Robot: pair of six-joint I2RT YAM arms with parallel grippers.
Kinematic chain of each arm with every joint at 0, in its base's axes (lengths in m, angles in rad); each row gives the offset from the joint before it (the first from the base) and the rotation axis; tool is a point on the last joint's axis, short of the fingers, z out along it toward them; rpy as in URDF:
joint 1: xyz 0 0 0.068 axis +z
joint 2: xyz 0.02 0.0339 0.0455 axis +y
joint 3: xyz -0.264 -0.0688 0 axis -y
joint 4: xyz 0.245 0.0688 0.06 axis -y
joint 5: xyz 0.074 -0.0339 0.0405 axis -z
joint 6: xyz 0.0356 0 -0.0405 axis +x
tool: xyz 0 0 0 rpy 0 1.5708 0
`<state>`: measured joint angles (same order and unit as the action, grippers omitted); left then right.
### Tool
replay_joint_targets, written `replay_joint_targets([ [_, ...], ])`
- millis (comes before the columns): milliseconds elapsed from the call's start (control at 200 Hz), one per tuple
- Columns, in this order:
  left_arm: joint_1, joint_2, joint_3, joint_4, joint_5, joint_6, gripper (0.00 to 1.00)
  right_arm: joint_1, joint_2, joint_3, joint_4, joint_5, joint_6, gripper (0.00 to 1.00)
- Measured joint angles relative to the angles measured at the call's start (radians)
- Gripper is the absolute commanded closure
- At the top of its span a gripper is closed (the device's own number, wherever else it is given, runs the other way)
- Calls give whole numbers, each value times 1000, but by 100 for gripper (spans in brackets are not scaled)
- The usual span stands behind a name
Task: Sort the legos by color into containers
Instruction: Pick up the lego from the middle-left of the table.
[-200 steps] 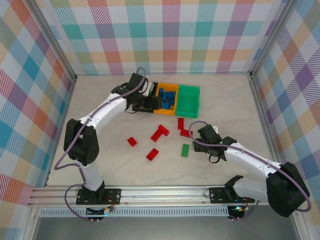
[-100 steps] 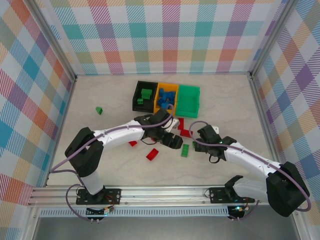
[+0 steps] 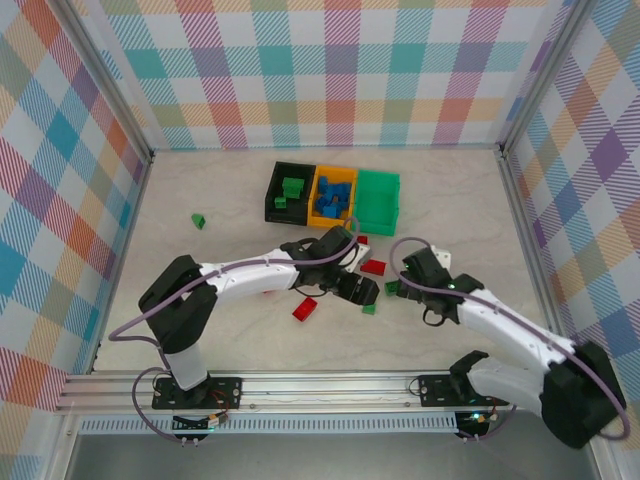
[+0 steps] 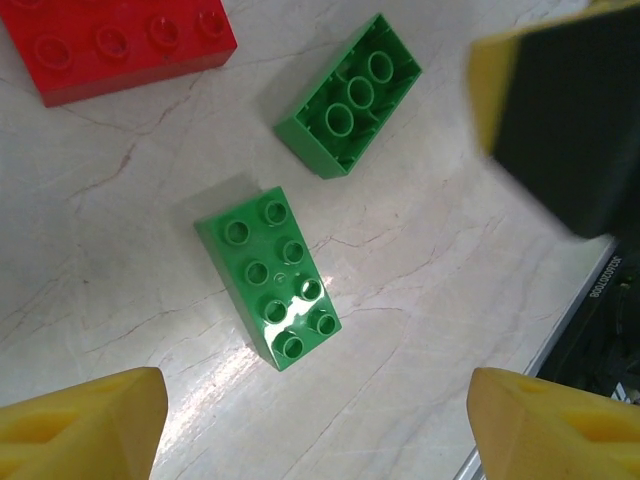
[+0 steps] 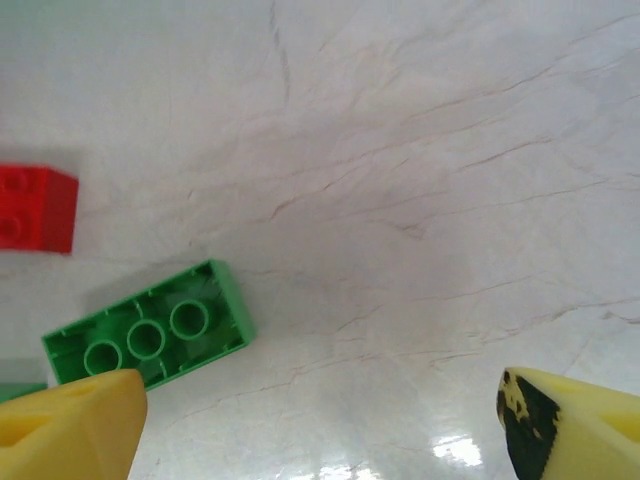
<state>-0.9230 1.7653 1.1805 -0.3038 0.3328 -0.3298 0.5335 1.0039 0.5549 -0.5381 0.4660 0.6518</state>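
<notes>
Two green legos lie on the table under my grippers: one studs up (image 4: 268, 276) (image 3: 370, 308), one upside down (image 4: 348, 95) (image 5: 148, 337) (image 3: 392, 288). My left gripper (image 4: 315, 430) (image 3: 358, 292) hovers open just short of the studs-up brick, nothing between its yellow fingertips (image 4: 80, 420). The right gripper (image 5: 320, 425) (image 3: 405, 278) is open over bare table, the upside-down brick beside its left fingertip (image 5: 70, 425). Red legos (image 4: 120, 40) (image 5: 35, 207) (image 3: 372, 266) lie close by. The black (image 3: 272, 205), orange (image 3: 312, 200) and green (image 3: 378, 200) containers stand in a row at the back.
A further red lego (image 3: 304, 308) lies near the left forearm, and a lone green one (image 3: 198, 220) sits far left. The right gripper's finger (image 4: 560, 110) shows close in the left wrist view. Green bricks lie in the black bin, blue ones in the orange bin.
My left arm swung from the black bin down to the middle of the table, over the green bricks. The right gripper shifted slightly and opened wider.
</notes>
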Motion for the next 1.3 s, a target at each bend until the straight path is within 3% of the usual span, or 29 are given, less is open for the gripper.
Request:
replay_joint_targets([
  [130, -19, 42, 10, -8, -5, -13, 23, -98, -179, -66, -2, -31, 18, 9],
  [245, -45, 82, 46, -28, -21, -15, 23, -150, -229, -96, -2, -68, 22, 9],
  [780, -88, 245, 214, -196, -111, -14, 30, -175, -73, -87, 30, -196, -5, 8],
  [1070, -89, 276, 255, -230, -126, -17, 45, -175, -87, -87, 43, -208, -12, 8],
  [1210, -89, 276, 255, -246, -126, -19, 62, -175, -85, -87, 45, -214, -13, 8],
  [1300, -87, 276, 254, -240, -121, -39, 63, -175, -81, -87, 45, -218, -13, 8],
])
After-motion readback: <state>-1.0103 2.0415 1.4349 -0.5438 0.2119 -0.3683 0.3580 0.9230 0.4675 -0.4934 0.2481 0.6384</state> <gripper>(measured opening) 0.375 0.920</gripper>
